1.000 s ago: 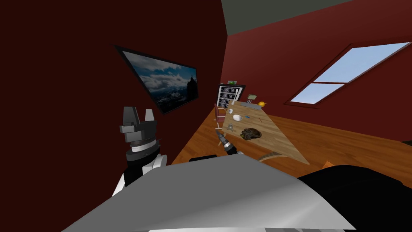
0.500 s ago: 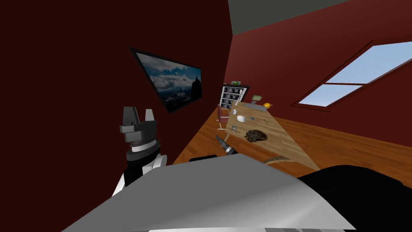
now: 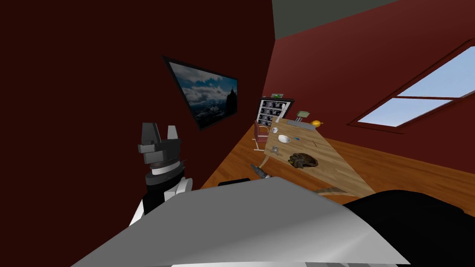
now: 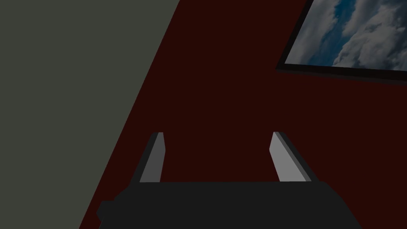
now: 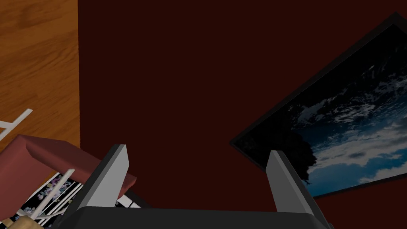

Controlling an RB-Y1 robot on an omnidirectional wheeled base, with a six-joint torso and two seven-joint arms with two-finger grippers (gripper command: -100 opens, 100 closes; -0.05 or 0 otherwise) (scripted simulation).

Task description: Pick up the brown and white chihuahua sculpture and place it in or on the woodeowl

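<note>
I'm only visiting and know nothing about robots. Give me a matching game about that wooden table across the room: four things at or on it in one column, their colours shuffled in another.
Things:
1. chair
2. bowl
3. small round thing at the far end of the table
4. lump at the table's near edge

Colours:
A. yellow
B. dark brown
C. dark red
D. white

Pairs: 1-C, 2-D, 3-A, 4-B

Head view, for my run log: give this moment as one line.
left gripper: open, raised | right gripper: open, empty | wooden table: ahead
</note>
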